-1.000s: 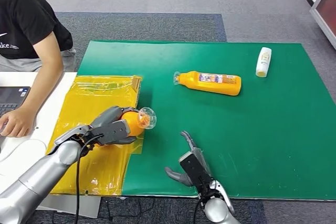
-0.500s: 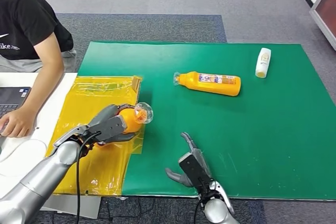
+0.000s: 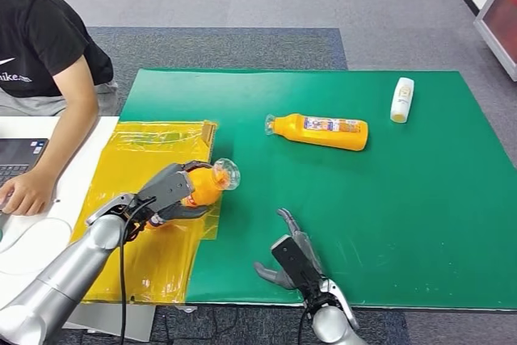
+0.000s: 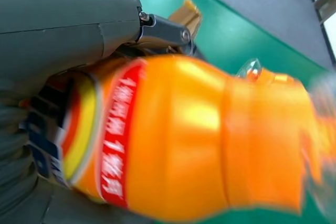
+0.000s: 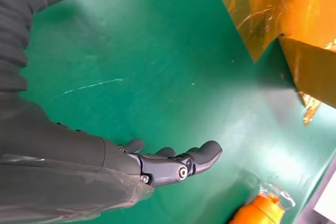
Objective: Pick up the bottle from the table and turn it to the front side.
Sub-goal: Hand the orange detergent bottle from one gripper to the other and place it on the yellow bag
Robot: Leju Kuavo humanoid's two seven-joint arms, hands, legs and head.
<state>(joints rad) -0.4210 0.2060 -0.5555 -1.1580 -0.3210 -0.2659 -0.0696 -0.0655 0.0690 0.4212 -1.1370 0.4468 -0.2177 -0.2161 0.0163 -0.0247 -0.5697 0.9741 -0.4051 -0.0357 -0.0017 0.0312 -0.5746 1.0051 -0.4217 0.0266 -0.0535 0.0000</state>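
Head view: the orange bottle (image 3: 207,184) lies on its side in the grasp of the left hand (image 3: 166,192), over the edge where the yellow plastic sheet (image 3: 146,159) meets the green mat (image 3: 366,216) on the bench; its clear cap (image 3: 225,174) points toward the mat. The bottle is raised off the sheet. In the left wrist view the fingers (image 4: 166,30) wrap the labelled lower body of the bottle (image 4: 190,140), the red and yellow label band lying next to the palm and the orange shoulder and neck projecting beyond it. The right hand (image 3: 292,260) hovers low over the near edge of the mat, released, its fingers (image 5: 198,156) spread and holding nothing. A second orange bottle (image 3: 320,131) lies on its side farther out on the mat, and a small white bottle (image 3: 401,99) lies near the far right corner, both well apart from either hand. A person's forearm (image 3: 55,159) rests beside a laptop (image 3: 18,159) at the left. Step in hand, as judged: the pickup is made and the release is starting. The next move calls for opening the left hand until the bottle is free of the fingers.
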